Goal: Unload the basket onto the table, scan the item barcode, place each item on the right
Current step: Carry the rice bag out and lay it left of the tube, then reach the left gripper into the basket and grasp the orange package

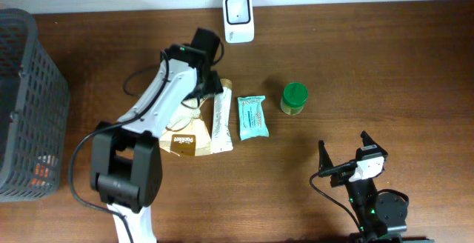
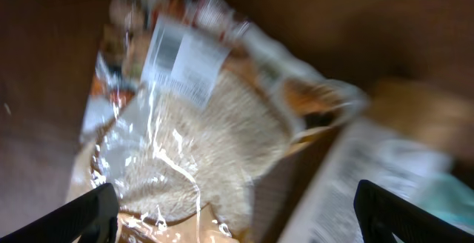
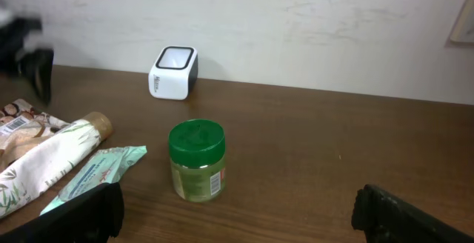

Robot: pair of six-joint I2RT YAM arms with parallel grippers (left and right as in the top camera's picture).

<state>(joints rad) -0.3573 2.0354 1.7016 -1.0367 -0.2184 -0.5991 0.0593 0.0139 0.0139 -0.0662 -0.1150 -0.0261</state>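
L gripper (image 2: 237, 212) wide open, empty, just above grain bag (image 2: 200, 132); label (image 2: 181, 61), prob. barcode, ahead-left; bag's long axis fwd-back.

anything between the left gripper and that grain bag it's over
Nothing visible does. The left gripper hangs open directly over the grain bag; the tube lies along the bag's edge, off to one side.
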